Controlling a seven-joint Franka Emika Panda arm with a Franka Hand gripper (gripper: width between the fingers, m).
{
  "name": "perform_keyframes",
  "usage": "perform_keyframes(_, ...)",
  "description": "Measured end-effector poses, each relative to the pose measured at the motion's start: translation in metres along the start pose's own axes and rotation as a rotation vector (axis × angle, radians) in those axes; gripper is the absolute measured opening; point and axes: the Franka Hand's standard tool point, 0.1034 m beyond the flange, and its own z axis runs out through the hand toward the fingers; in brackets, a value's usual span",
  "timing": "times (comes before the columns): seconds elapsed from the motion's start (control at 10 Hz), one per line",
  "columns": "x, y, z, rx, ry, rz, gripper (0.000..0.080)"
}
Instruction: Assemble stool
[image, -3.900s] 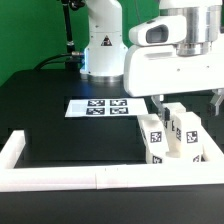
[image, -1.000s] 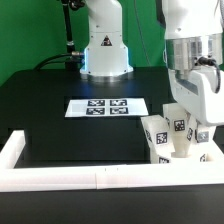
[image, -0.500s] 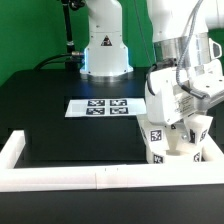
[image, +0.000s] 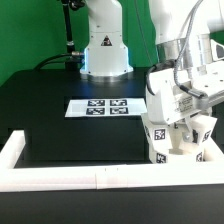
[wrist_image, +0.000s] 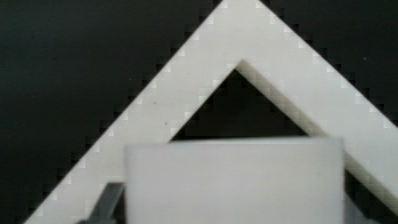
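Observation:
The stool parts stand packed in the front corner on the exterior view's right. A tagged white leg (image: 157, 136) stands upright beside the white seat (image: 178, 153), which is mostly hidden. My gripper (image: 186, 128) is tilted and low among these parts. In the wrist view my gripper (wrist_image: 231, 214) holds a white leg (wrist_image: 231, 180) that fills the space between the jaws. One dark finger (wrist_image: 111, 200) lies against the leg's side. The other finger shows at the leg's other side.
The white border rail (image: 90, 178) runs along the table's front and forms a corner next to the parts; that corner shows in the wrist view (wrist_image: 192, 85). The marker board (image: 105, 106) lies mid-table. The robot base (image: 103, 50) stands behind it.
Since the earliest frame my gripper has come down from above the parts and tilted over in among them. Over the last half second it has barely moved.

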Motion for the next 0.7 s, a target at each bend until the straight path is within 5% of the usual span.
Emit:
perform_keyframes(0.4,0.0082,-0.0029,-0.0013,0.077,-0.080,0.273,0.0330)
perform_keyframes(0.7,0.0080,-0.0023,-0.0011,0.081,-0.076,0.208,0.0330)
